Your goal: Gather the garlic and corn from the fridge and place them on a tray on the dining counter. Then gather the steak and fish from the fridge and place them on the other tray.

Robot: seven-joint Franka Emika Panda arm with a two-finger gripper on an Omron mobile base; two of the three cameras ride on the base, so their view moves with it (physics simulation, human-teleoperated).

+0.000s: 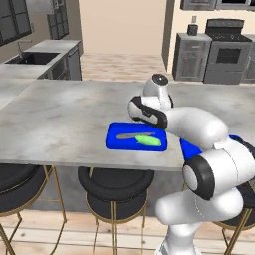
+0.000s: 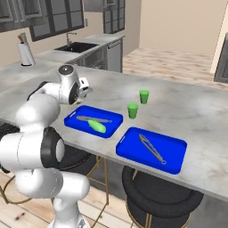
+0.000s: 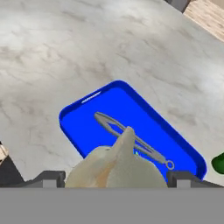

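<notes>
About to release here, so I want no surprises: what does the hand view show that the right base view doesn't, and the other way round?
Hand view: the garlic, pinched between the fingertips of the gripper, over the tray. Right base view: the corn lying on that tray, the other tray with a second pair of tongs, and two green cups behind them. Both: the tray, its tongs and the dining counter.
</notes>
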